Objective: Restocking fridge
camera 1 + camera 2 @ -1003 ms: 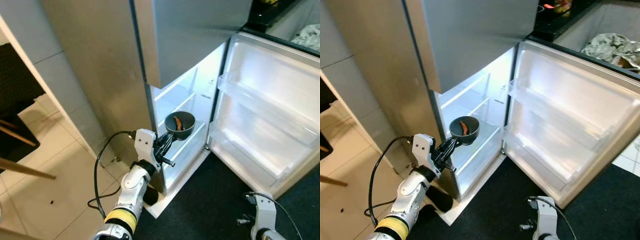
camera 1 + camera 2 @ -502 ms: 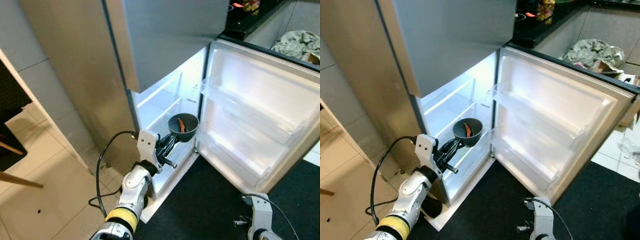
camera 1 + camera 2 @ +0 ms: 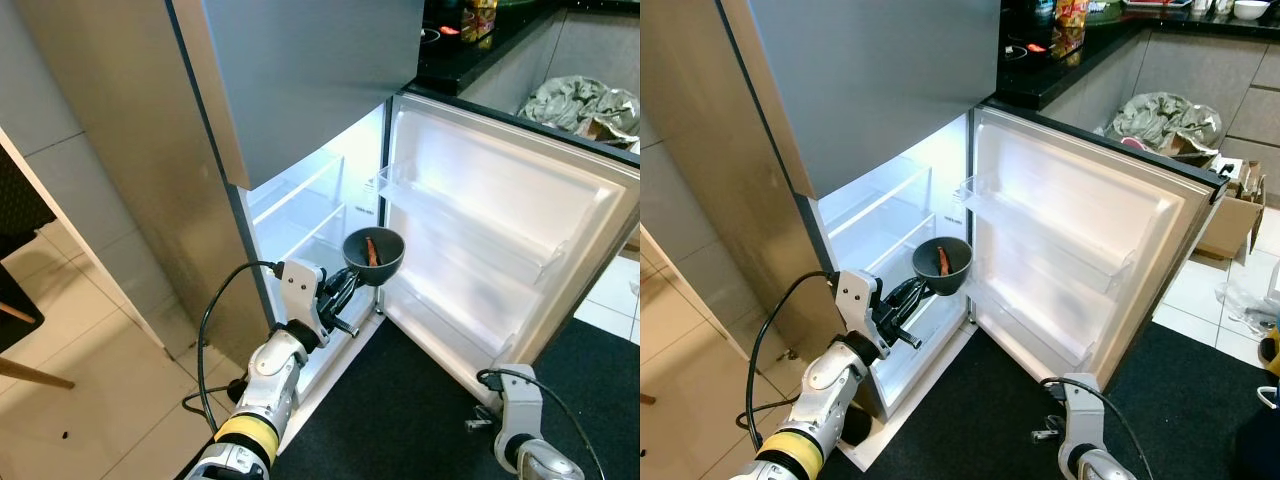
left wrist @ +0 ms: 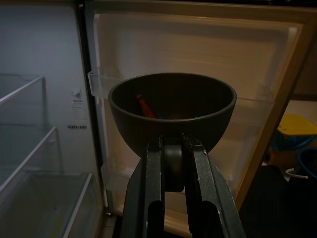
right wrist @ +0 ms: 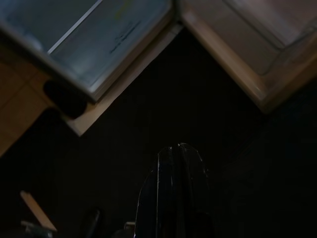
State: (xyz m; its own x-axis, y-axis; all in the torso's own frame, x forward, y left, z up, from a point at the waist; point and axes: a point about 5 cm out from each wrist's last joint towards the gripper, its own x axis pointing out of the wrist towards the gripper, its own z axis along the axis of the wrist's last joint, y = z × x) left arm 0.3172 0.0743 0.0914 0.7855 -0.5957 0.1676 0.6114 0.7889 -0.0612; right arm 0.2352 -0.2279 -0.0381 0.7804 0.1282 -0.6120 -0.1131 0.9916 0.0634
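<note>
My left gripper (image 3: 350, 283) is shut on the foot of a dark grey bowl (image 3: 373, 254), held upright in front of the open lower fridge compartment (image 3: 300, 215). Inside the bowl (image 4: 171, 104) lies a small red-orange piece of food (image 3: 371, 251). The bowl hangs level with the lower glass shelf (image 3: 318, 236), just outside the opening and close to the hinge side of the open door (image 3: 495, 220). My right gripper (image 5: 174, 154) hangs low over the black mat, fingers together with nothing between them.
The fridge door stands wide open to the right, with bare door racks (image 3: 465, 225). A black mat (image 3: 410, 400) covers the floor before the fridge. A counter (image 3: 1060, 50) with packets and a crumpled bag (image 3: 585, 100) lie behind the door. Tiled floor (image 3: 90, 350) is at left.
The camera has swung to the right, so the whole fridge sits further left in view. The bowl stays held in my left gripper, now nearer the door's hinge edge.
</note>
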